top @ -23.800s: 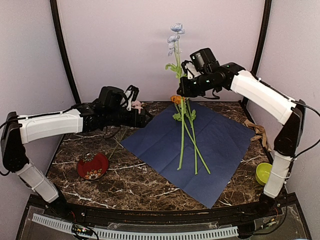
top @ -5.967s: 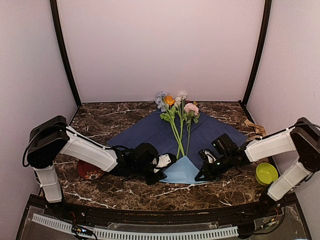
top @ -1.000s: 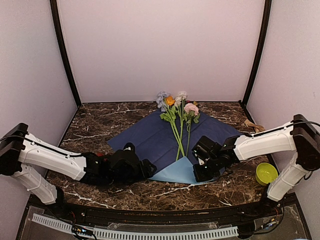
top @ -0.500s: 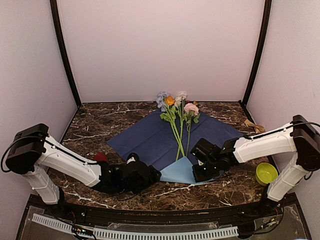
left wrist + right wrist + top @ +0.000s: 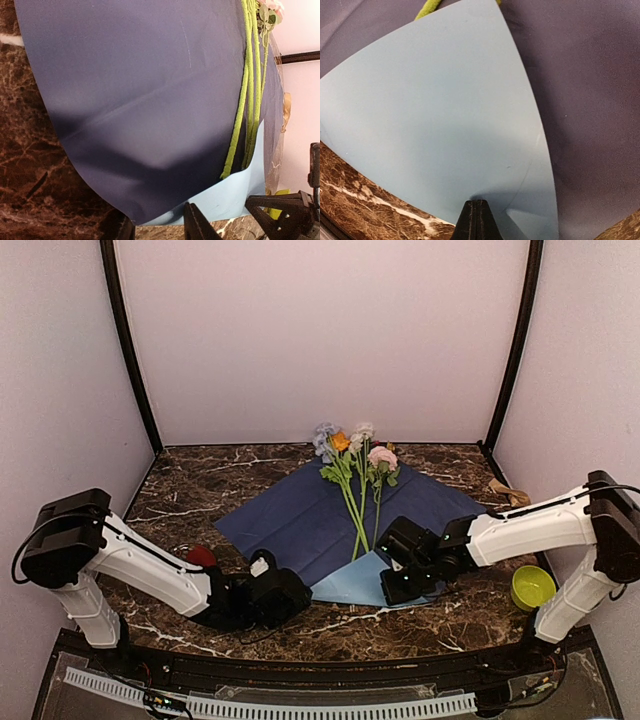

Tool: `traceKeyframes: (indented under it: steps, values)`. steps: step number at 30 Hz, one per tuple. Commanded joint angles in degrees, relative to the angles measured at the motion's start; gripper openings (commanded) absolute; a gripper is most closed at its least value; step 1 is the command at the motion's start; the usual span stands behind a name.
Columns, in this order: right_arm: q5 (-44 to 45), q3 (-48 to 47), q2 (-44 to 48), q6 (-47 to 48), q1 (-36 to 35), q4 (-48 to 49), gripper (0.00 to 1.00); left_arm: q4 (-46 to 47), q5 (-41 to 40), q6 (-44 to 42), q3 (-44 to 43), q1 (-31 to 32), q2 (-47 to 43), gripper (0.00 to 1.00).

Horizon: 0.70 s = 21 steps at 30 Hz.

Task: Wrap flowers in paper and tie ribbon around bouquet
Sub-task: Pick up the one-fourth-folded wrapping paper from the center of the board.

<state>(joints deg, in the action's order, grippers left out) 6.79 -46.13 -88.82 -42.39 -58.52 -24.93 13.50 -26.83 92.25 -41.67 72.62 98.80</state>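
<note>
Red dish (image 5: 200, 556): front-left of the worktop (image 5: 200, 480), partly hidden.
Left hand (image 5: 159, 227): low by the front edge, fingers spread, the paper's near-left edge between them.
Paper (image 5: 290, 520): mid-worktop, navy face up, near corner folded over to show light blue.
Flowers (image 5: 355, 480): lying along the paper's middle, heads toward the back edge.
Right hand (image 5: 476, 216): fingers pressed together, tip on the light-blue flap.
Ribbon (image 5: 512, 497): crumpled at the right edge.
Green bowl (image 5: 527, 587): front-right corner.

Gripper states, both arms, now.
Left gripper: open, paper edge between its jaws.
Right gripper: shut, tip on the paper's light-blue flap; pinch unclear.
</note>
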Motion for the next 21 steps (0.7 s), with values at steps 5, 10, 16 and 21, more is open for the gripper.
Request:
traceKeyframes:
  steps: [5,10,16,21]
  values:
    - [-1.94,-4.65,1.04,2.04,-2.14,-0.84,0.0,-4.28,-2.11,2.94,0.17,0.16,1.0,0.21]
    - [-13.76,-7.71,-0.47,8.18,-4.08,8.74,0.0,-4.36,-2.15,3.59,0.34,0.16,1.13,0.16]
    - [-9.58,-12.74,-7.82,6.68,-3.66,5.94,0.0,-4.96,-2.39,3.79,0.19,0.22,1.24,0.16]
    - [-9.65,-11.54,-11.11,4.49,-2.79,6.75,0.0,-3.28,-2.79,3.15,0.74,0.16,1.13,0.17]
